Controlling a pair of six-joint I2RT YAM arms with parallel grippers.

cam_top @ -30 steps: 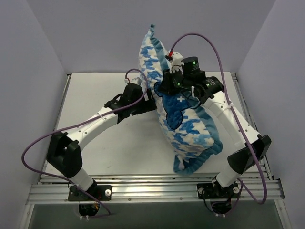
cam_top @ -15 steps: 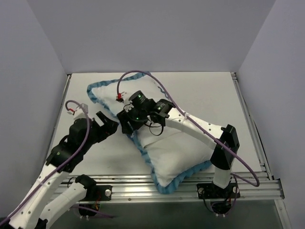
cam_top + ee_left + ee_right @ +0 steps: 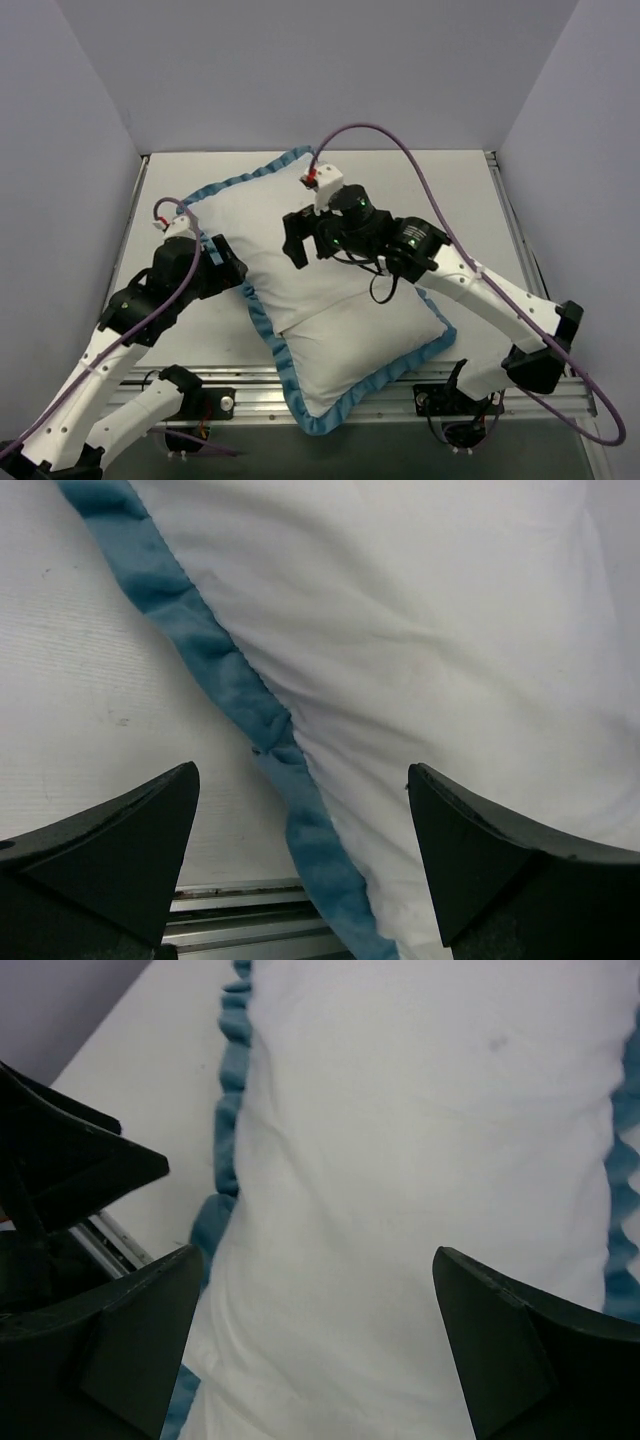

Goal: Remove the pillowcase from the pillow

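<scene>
Lying flat now, reverse up, pillowcase (image 3: 340, 300) no longer held upright; pillow judged still inside, stripping unstarted; left claw (image 3: 302, 770) gaping, empty, ruffle (image 3: 215, 670) beneath; right claw (image 3: 317, 1252) gaping, empty, pillowcase middle beneath.

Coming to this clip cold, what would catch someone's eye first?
The big pillowcase, white side up with a teal ruffle, lies plump and diagonal across the table, with its near corner hanging past the near edge. Both grippers are open at it: the left gripper is above the ruffle at the left side, and the right gripper is poised over the white face towards the far end.
</scene>
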